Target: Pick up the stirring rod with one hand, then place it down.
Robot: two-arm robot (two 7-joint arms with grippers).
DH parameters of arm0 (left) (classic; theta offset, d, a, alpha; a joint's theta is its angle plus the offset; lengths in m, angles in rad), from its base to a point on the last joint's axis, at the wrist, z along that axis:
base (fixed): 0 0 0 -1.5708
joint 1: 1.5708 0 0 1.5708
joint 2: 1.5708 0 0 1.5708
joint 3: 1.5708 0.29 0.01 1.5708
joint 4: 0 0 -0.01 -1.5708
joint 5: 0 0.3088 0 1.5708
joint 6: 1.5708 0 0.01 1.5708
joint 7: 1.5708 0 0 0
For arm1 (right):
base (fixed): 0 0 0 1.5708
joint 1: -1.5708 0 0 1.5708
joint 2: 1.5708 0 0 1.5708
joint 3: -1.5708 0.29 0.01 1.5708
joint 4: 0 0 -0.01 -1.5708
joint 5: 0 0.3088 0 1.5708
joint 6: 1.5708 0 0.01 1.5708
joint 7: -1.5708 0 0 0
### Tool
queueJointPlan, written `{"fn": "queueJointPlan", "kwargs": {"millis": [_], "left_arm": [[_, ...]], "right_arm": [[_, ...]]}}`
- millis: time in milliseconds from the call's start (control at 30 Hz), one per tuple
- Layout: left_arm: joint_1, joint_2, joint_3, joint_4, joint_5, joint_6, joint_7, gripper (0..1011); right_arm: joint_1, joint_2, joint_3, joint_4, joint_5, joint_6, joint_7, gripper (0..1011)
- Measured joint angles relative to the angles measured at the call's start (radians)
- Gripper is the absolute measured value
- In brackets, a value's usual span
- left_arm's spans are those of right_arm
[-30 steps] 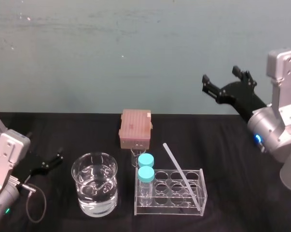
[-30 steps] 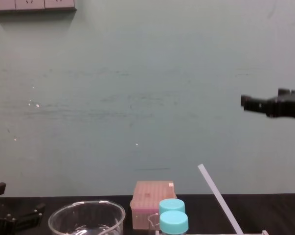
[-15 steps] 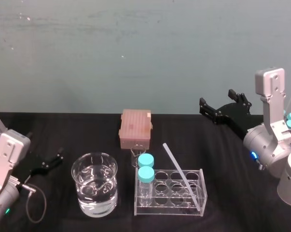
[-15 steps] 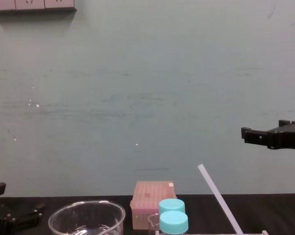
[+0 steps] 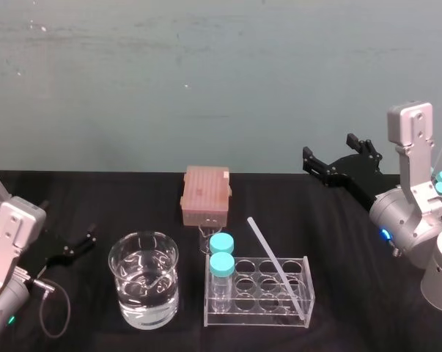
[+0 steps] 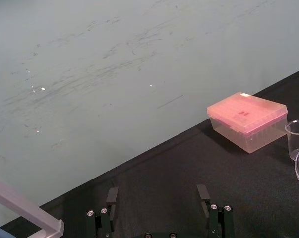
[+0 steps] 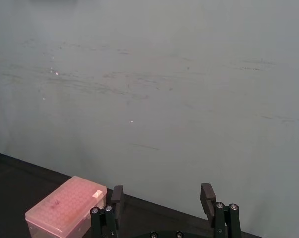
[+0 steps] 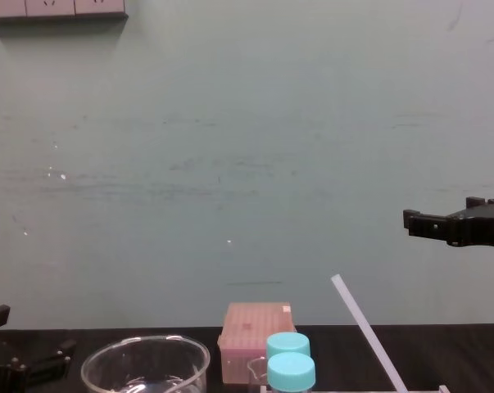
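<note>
right pincer [image 5: 335,151] dropped since 1 s ago, wide, over bench [image 5: 352,220] right rear. stirring rod [image 5: 275,268] leans in rack [image 5: 306,258] nr front edge; off-axis grab cd tip rack. left pincer [image 5: 70,248] parked wide, left edge.

The stirring rod [image 5: 275,268] is a thin, straight, translucent-white stick. It leans tilted in a clear rack [image 5: 259,311]: its lower end sits in a front cell on the rack's right side, and its upper end slants up and back to the left. It stands well below and to the left of the right end effector [image 5: 329,150], which hangs raised, fingers spread and holding nothing.
</note>
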Motion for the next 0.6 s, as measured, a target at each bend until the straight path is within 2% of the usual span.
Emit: {"fn": "queueJointPlan", "kwargs": {"millis": [600], "left_arm": [[0.0,0.0,0.0,0.0,0.0,0.0,0.0,1005]], "right_arm": [[0.001,0.001,-0.001,0.0,-0.002,-0.004,-0.001,1003]]}}
